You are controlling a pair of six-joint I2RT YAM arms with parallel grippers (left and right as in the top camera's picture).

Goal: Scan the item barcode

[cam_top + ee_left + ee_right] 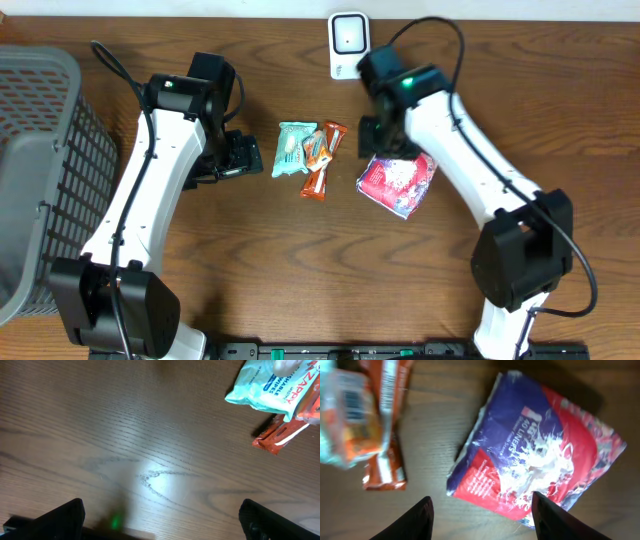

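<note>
My right gripper (482,522) is hovering over the red-and-blue packet (540,455), its fingers spread and gripping nothing. The packet is lying flat on the table (250,260) near the scanner (347,45). My left gripper (162,527) is hanging wide open near the teal wipes pack (270,385).

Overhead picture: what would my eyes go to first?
The shiny red and blue packet jumps out, right of the middle, with the right claw open just above it. Left of it lie a teal wipes pack and orange snack bars. A big grey basket fills the left edge.
</note>
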